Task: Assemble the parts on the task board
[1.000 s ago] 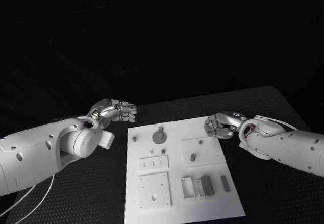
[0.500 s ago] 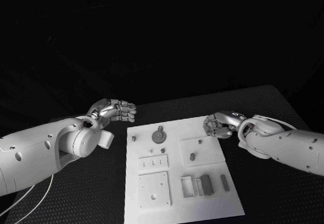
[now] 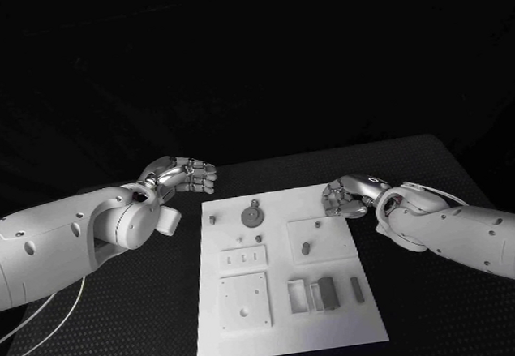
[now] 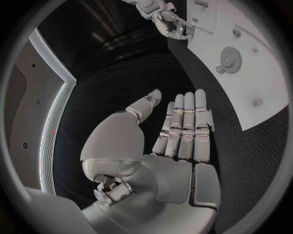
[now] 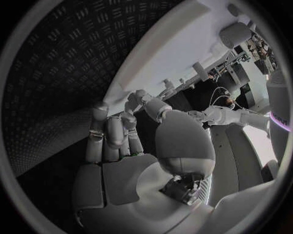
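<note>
The white task board (image 3: 337, 327) lies mid-table with grey parts on it: a gear (image 3: 252, 216), a small oblong piece (image 3: 306, 247), a dark block (image 3: 327, 294) and a slim bar (image 3: 357, 290). My left hand (image 3: 183, 177) hovers off the board's far left corner. The left wrist view shows the left hand (image 4: 177, 141) with its fingers straight and together, thumb apart, holding nothing. My right hand (image 3: 346, 198) is at the board's far right edge; the right wrist view shows the right hand (image 5: 122, 146) with slightly bent fingers, holding nothing. The gear (image 4: 231, 58) and board (image 4: 262, 83) lie ahead of the left hand.
A slotted plate (image 3: 245, 260), a square plate (image 3: 244, 301) and a pale bracket (image 3: 298, 297) sit on the board's near half. Black textured tabletop (image 3: 114, 325) surrounds the board. A white cable (image 3: 32, 318) trails under my left arm.
My right hand has crept slightly left, onto the board's far right edge. The left hand and the parts have not moved.
</note>
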Robot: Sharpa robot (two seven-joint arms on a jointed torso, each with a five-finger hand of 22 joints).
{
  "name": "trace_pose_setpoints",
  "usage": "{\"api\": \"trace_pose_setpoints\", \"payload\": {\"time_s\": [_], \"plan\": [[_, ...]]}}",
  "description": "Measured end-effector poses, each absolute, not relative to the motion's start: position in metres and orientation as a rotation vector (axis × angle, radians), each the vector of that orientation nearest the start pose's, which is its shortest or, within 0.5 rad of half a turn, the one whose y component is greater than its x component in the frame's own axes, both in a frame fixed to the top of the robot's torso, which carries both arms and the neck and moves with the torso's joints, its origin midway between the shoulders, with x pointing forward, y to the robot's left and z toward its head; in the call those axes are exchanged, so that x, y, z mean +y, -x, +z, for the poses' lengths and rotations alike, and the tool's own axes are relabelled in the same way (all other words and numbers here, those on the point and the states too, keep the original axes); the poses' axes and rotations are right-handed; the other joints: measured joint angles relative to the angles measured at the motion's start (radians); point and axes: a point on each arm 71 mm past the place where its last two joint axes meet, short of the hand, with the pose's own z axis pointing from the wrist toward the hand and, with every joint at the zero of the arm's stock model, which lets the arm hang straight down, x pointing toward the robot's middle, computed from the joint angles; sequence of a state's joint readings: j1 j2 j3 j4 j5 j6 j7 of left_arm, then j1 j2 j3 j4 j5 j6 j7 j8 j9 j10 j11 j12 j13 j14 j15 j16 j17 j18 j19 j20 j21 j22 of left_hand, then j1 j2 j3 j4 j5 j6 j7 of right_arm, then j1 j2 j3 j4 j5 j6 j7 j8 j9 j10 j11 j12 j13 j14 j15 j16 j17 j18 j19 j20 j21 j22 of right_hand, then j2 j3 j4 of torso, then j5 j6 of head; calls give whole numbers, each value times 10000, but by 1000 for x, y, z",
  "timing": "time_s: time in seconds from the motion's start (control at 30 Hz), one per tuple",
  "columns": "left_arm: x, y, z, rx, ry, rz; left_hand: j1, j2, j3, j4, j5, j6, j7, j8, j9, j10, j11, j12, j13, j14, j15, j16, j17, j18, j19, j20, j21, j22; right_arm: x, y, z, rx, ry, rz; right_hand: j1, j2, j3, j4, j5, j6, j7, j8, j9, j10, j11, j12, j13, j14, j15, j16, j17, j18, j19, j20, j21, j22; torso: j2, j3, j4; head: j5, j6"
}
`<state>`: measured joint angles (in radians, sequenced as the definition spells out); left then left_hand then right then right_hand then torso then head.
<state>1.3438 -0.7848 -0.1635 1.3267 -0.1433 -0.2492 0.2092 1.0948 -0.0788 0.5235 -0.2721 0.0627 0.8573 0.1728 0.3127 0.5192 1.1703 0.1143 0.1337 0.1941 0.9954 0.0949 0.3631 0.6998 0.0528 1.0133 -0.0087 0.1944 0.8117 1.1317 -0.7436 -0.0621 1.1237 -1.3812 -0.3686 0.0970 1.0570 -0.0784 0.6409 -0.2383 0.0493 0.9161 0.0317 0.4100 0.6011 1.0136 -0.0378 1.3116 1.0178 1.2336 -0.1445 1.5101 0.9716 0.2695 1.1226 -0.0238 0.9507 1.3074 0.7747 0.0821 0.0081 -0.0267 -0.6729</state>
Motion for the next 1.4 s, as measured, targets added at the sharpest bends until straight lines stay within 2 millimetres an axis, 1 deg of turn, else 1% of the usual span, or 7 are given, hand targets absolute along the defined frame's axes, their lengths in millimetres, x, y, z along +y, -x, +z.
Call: {"api": "trace_pose_setpoints", "payload": {"time_s": [0.3, 0.53, 0.67, 0.77, 0.93, 1.1, 1.4], "plan": [[238, -533, -169, 16023, 9732, -12851, 0, 0, 26, 26, 0, 0, 0, 0, 0, 0, 0, 0, 9, -1, -1, 0, 9, -13, 0, 0, 0, 1, -268, -531, -244, 16722, 209, 5315, -109, 13, 52, -66, 0, 10, -9, 33, 8, 156, -163, 163, 156, 18, -17, 0, 50, 6, 48, -47, 0, 0, 0, 0, 0, -12, -4], [238, -533, -170, 16037, 9707, -12844, -41, 42, 28, 28, 0, 33, -2, 0, 26, 44, 30, 0, 41, 9, -12, -40, 56, -21, 0, 0, 0, 27, -265, -531, -244, 16734, -64, 5298, -123, 190, 95, -135, -1, 10, -9, 33, 8, 156, -162, 164, 123, 62, -60, 0, 73, 4, 48, -47, 0, 0, 1, 7, -1, -25, 0], [238, -533, -170, 16078, 9675, -12807, -97, 97, 56, 56, 0, 147, -73, 0, 55, 111, -37, 0, 69, 70, -3, -41, 100, -51, 0, 0, 1, 48, -263, -530, -244, 16727, -186, 5337, -118, 263, 92, -157, -30, 10, -9, 33, 8, 156, -163, 164, 122, 62, -60, 0, 73, 2, 48, -46, 0, 0, 0, 12, -1, -31, 14], [237, -533, -170, 16179, 9606, -12717, -159, 159, 32, 130, 0, 287, -141, 66, 80, 217, -73, 0, 96, 105, -37, -86, 145, 29, 0, 0, 1, 76, -258, -528, -243, 16707, -198, 5446, -128, 273, 91, -158, -30, 10, -9, 33, 8, 156, -162, 164, 108, 62, -60, 0, 71, 1, 48, -46, 0, 0, -1, 13, -6, -31, 26], [232, -532, -172, 16628, 9327, -12340, -511, 150, -197, 364, -54, 455, -196, 66, 84, 348, -129, 0, 143, 231, -69, -149, 241, 71, 12, -6, -38, 150, -244, -525, -234, 16607, 25, 5623, -114, 287, 108, -177, -30, 10, -9, 33, 8, 156, -162, 164, 109, 62, -59, -1, 73, -2, 48, -45, 0, 0, -12, 19, -17, -4, 75], [218, -532, -175, 17393, 8936, -11719, -1181, 74, -569, 677, -56, 644, -249, 66, 39, 607, -250, 57, 242, 463, -181, -110, 419, 68, 236, -125, -38, 261, -225, -525, -210, 16243, 464, 5757, -114, 287, 106, -198, -30, 10, -9, 33, 8, 156, -161, 164, 109, 62, -58, -1, 90, -6, 48, -45, 0, 0, -29, 7, -23, 29, 142], [181, -531, -182, 18676, 8290, -10899, -1465, 62, -804, 749, -56, 680, -286, 0, -30, 752, -321, 57, 331, 587, -234, -110, 584, 42, 309, -197, 40, 365, -186, -522, -182, 15942, 1243, 6038, -114, 286, 105, -199, -31, 10, -9, 33, 8, 157, -160, 164, 109, 60, -55, -1, 99, -56, 47, -44, 38, 0, -136, -30, -71, 150, 240]]}}
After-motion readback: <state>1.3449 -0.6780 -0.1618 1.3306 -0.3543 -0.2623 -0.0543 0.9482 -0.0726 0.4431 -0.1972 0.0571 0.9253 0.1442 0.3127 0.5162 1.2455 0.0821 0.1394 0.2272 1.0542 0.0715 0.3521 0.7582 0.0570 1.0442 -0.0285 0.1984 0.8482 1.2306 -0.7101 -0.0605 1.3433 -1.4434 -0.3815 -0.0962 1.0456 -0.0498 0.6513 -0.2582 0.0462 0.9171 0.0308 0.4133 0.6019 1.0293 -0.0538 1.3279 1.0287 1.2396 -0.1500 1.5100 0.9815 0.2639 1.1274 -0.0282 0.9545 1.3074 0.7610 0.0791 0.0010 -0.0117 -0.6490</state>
